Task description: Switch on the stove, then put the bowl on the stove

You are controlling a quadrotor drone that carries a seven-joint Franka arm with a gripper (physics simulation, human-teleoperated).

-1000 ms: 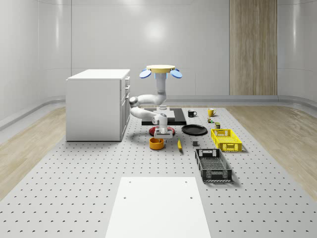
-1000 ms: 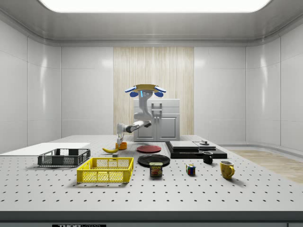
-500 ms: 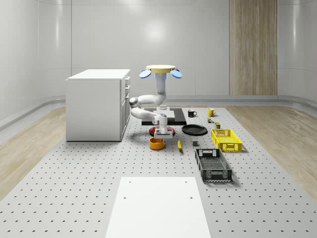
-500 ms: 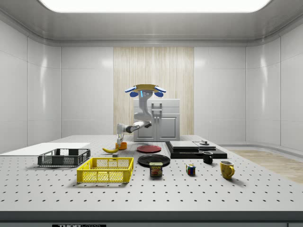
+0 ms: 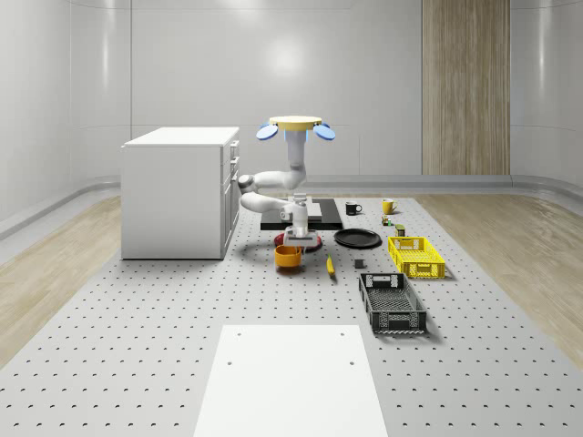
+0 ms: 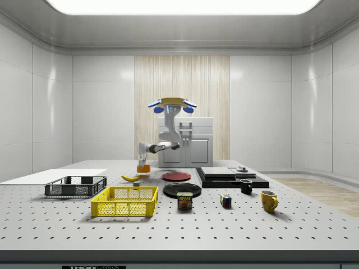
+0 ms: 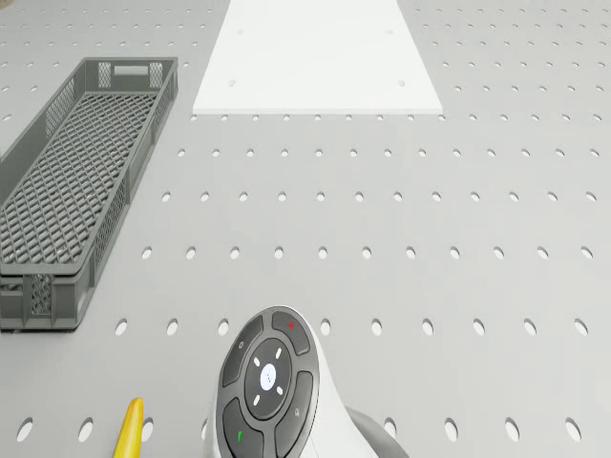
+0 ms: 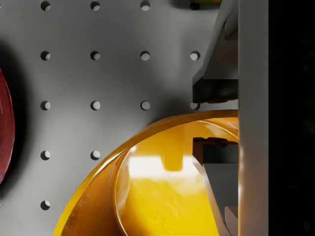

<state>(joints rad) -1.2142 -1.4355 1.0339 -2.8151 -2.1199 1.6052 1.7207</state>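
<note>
The orange bowl [image 5: 288, 258] hangs a little above the table, just in front of the red plate [image 5: 311, 242]. My gripper [image 5: 291, 247] is shut on its rim, pointing down. In the wrist view one finger [image 8: 215, 91] is outside the bowl [image 8: 147, 196] and the other inside, the rim pinched between them. The side view has the bowl [image 6: 143, 167] off the table under the gripper [image 6: 143, 163]. The black stove [image 5: 305, 212] lies flat behind the red plate, its knob [image 6: 242, 168] at its far end in the side view. The drone [image 5: 294, 127] hovers above the arm.
A white cabinet [image 5: 178, 191] stands at the whole-scene view's left. A black plate [image 5: 357, 238], banana [image 5: 330, 265], yellow crate [image 5: 415, 256] and grey crate [image 5: 392, 303] lie to the right of the bowl. A white sheet [image 5: 290, 378] lies at the front.
The bowl has come up off the table in the gripper. The arm has folded upward, and the drone has risen slightly.
</note>
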